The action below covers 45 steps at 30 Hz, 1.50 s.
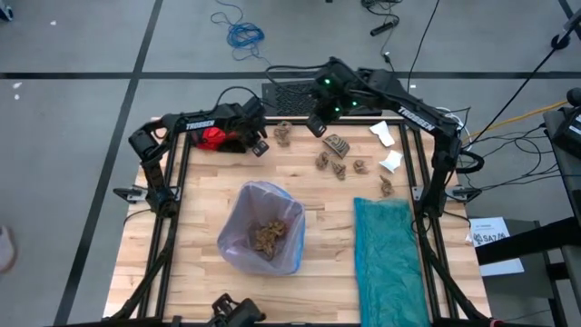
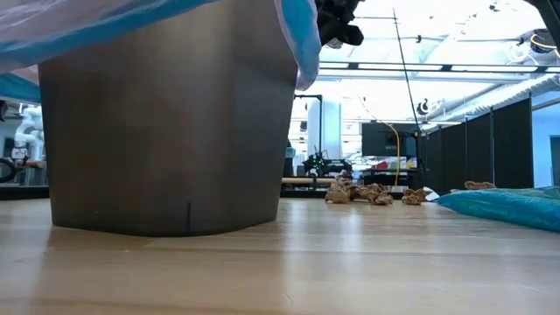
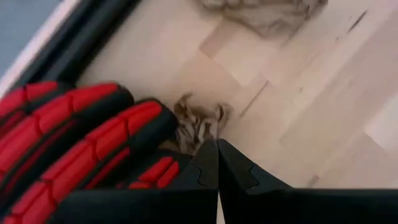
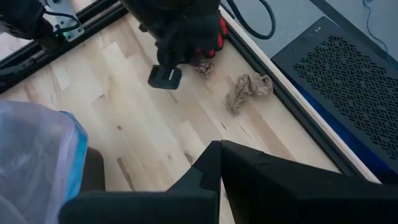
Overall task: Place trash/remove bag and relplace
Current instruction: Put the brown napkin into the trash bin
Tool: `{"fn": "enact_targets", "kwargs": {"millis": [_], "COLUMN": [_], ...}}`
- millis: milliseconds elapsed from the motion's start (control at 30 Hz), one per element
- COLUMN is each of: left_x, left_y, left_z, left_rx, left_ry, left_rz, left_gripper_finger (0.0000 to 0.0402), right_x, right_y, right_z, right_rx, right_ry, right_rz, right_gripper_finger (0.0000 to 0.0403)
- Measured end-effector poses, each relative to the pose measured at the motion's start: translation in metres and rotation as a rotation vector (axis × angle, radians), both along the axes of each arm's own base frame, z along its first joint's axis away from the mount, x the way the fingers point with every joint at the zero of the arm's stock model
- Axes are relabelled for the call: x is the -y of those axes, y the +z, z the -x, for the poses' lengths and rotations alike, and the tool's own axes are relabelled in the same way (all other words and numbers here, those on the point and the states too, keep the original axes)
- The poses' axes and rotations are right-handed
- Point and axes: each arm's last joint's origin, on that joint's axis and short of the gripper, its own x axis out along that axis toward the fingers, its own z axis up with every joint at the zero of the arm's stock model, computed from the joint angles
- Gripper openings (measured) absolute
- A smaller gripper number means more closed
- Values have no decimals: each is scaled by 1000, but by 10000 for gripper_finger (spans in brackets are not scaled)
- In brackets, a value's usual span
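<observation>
The grey bin [image 1: 263, 229] stands mid-table, lined with the pale lilac bag [image 1: 238, 238]; tan paper lumps [image 1: 269, 234] lie inside it. More tan lumps [image 1: 338, 145] and white scraps [image 1: 391, 162] lie on the far right part of the table. My left gripper [image 1: 259, 145] is shut and hovers near the far edge beside the red glove [image 3: 68, 134]; one tan lump [image 3: 200, 121] lies on the wood just past its fingertips [image 3: 217, 163]. My right gripper [image 4: 221, 163] is shut and hangs over the far edge, above bare wood.
A teal-green plastic bag [image 1: 385, 259] lies flat along the table's right side. A black perforated box [image 4: 339, 74] sits just beyond the far edge. Dark frame rails [image 1: 174, 195] run along the table's sides. Bare wood shows between the bin and the far lumps.
</observation>
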Motion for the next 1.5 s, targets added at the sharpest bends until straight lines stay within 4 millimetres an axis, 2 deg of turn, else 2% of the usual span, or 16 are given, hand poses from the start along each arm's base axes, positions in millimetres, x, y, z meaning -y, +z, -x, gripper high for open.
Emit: {"fn": "enact_targets", "kwargs": {"millis": [233, 467, 600, 700, 1000, 1133, 1267, 1400, 1500], "left_x": [-7, -10, -7, -1, 21, 22, 13, 6, 7], "left_y": [-5, -28, -30, -24, 14, 19, 8, -15, -23], "left_z": [-3, -8, -8, -8, -8, -7, -9, -10, -11], "left_rx": [-16, -41, -37, -39, 26, -34, -54, -82, -96], "left_ry": [37, 45, 28, 12, -37, 8, 36, 36, 26], "left_rz": [-68, -13, 30, 47, 55, -45, -73, 5, 50], "left_gripper_finger": [0, 0, 0, 0, 0, 0, 0, 0, 0], "right_x": [0, 0, 0, 0, 0, 0, -2, -3, -3], "right_y": [1, 1, 1, 1, 1, 1, 0, 0, 0], "right_z": [0, 0, 0, 0, 0, 0, -1, -1, -1], "right_rx": [4, 4, 2, 1, -1, -2, -3, -4, -3], "right_ry": [-8, -7, 4, 7, 24, 27, 39, 42, 44], "right_rz": [-5, -5, 3, 3, 11, 13, 18, 18, 18], "right_gripper_finger": [0, 0, 0, 0, 0, 0, 0, 0, 0]}}
